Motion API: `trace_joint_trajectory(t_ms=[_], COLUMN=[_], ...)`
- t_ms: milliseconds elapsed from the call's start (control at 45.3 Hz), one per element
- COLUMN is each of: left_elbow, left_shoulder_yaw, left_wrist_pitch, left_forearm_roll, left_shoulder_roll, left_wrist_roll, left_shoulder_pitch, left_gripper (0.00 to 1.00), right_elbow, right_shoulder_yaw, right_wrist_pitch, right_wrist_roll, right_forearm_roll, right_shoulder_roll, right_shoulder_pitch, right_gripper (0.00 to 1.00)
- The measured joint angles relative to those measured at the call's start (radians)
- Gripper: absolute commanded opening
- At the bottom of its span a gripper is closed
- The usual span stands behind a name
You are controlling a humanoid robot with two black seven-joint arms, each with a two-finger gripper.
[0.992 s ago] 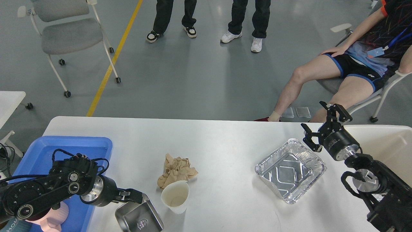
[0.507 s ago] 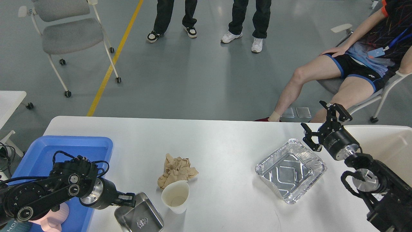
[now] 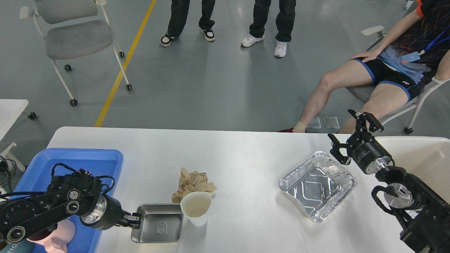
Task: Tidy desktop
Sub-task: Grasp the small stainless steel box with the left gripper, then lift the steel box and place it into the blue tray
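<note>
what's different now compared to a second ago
The left gripper drew back toward the blue tray, and the steel tray in its fingers turned square and slid fully into view. The paper cup shifted slightly right. The right gripper, foil tray and crumpled paper stayed put.

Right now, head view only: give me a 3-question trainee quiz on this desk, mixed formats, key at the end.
1. True or false: the foil tray on the desktop has crumpled paper in it.
2. Multiple choice: the left pincer is at the edge of which item? A) paper cup B) steel tray C) blue tray
3. Short answer: what lies just behind the paper cup?

Key
1. False; the foil tray is empty.
2. B; it is at the left rim of the steel tray, beside the blue tray.
3. The crumpled brown paper.
</note>
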Motion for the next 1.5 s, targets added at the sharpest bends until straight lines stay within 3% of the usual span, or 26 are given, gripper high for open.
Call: trace_joint_trajectory(t_ms=[463, 816, 1015, 1500], left_elbow=[-0.151, -0.415, -0.424, -0.42], left_shoulder_yaw=[-0.014, -0.178, -0.36, -0.631], left_wrist_pitch=[-0.028, -0.142, -0.242, -0.251], left_forearm_roll=[-0.011, -0.112, -0.265, -0.489], left_shoulder_roll=[0.1, 0.41, 0.538, 0.713], left_wrist_roll=[0.001, 0.003, 0.002, 0.003], left_shoulder_pitch=[-0.008, -0.018, -0.014, -0.015], left_gripper=[0.01, 0.02, 0.03, 0.03], right_elbow=[0.0, 0.0, -0.002, -0.002], right_shoulder_yaw=[-0.001, -0.002, -0.002, -0.002], right_wrist_pitch=[-0.004, -0.004, -0.006, -0.008], right_wrist_roll=[0.0, 0.0, 0.0, 0.0], right_forearm_roll=[-0.004, -0.005, -0.007, -0.008], right_shoulder_roll=[0.001, 0.003, 0.005, 0.006], right_shoulder_pitch=[0.004, 0.003, 0.003, 0.004], right_gripper=[1.0, 1.0, 1.0, 1.0])
